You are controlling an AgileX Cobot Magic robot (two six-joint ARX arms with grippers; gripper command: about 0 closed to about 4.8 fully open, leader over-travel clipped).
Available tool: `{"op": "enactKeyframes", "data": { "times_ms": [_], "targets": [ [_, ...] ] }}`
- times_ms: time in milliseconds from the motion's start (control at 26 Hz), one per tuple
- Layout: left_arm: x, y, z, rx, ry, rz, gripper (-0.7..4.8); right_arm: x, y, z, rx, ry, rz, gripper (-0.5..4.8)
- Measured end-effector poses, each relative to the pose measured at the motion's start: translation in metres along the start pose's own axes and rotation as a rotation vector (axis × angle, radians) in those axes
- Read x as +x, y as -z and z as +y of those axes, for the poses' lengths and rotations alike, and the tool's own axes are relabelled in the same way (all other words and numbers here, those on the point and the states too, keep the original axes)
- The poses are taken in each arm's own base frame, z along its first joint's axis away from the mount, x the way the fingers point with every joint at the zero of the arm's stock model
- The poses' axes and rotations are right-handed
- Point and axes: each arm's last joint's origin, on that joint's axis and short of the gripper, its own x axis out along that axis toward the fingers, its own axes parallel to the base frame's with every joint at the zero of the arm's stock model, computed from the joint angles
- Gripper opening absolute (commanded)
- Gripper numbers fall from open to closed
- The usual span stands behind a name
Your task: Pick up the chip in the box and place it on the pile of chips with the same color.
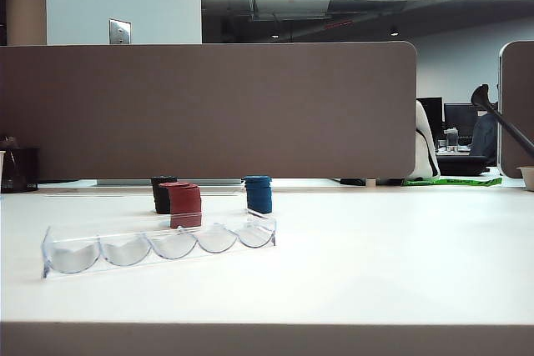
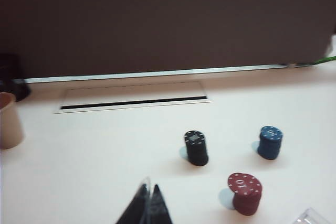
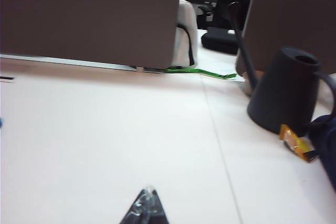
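Nearest the front edge of the white table (image 1: 392, 273) lay the box (image 1: 158, 246), a clear low tray in the lower left of the exterior frame. Its long axis ran left to right, the right end angled slightly away, and its five scalloped slots showed nothing inside them.

Just behind the box stood the pile of chips with the same color (image 1: 184, 205), a short dark red stack. In the left wrist view its top chip (image 2: 244, 184) lay face up, tilted a little, the white "10" and edge dots showing; whether that was the chip from the box I could not tell. The black stack (image 1: 161, 193) stood just left of and behind the red one, and the blue stack (image 1: 258, 193) a little apart to the right. All three were upright, none touching.

The left claw (image 2: 148, 208) hung at the bottom edge of its wrist view, short of the stacks, its tips nearly together and most likely holding something thin. The right claw (image 3: 145, 209) sat low in its own view over bare table, tips together and empty.

Farther back ran a brown partition (image 1: 209, 110). A dark watering can (image 3: 287, 92) stood at the right of the right wrist view, well clear of the chips. A tan cup (image 2: 9, 120) sat at the left edge of the left wrist view.
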Motion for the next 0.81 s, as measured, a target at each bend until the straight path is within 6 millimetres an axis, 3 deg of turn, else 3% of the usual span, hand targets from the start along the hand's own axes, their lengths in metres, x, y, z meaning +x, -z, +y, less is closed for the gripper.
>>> {"op": "enactKeyframes", "data": {
  "times_ms": [192,346,808],
  "targets": [
    [-0.026,-0.002,0.002,0.014,-0.029,-0.033,-0.06,0.000,0.001,0.000,0.034,-0.005,-0.006,-0.05],
    [-0.048,-0.001,0.002,0.015,-0.022,-0.068,-0.06,0.012,0.016,0.004,0.037,-0.017,-0.052,-0.05],
    [-0.057,0.017,0.000,0.019,0.033,0.099,-0.05,0.024,0.038,0.009,0.052,-0.041,-0.143,-0.05]
  ]
}}
